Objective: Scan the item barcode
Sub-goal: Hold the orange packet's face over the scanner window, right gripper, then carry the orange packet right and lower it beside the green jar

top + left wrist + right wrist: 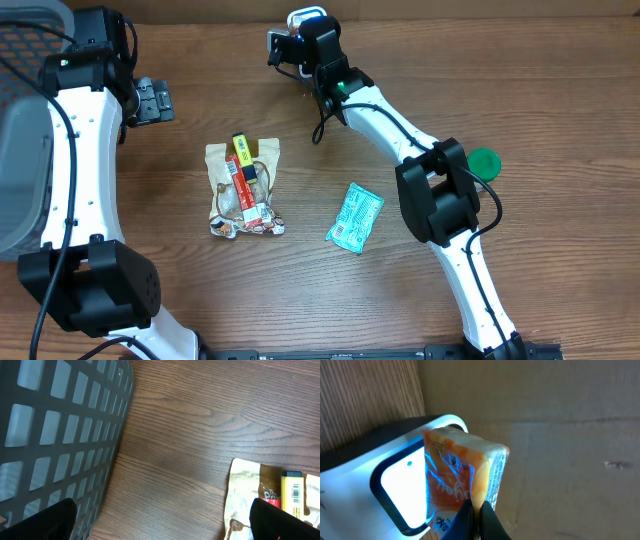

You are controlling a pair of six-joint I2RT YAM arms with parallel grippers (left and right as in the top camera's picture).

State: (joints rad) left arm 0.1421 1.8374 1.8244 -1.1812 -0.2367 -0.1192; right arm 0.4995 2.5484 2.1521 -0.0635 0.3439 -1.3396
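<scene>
Orange plastic wraps the packet (465, 475), which the right claw (476, 510) clamps by its lower edge, fingers pressed together on it. It sits just in front of the glowing blue-white face of the barcode scanner (395, 485). Well apart from the barcode scanner, the left claw (157, 99) hangs over the wooden tabletop (300, 300) with its fingers spread wide, gripping nothing.

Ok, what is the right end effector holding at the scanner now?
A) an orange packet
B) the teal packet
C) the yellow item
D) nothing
A: in the right wrist view the right end effector is shut on an orange packet in front of the scanner with its lit window, while the teal packet lies on the table.
</scene>
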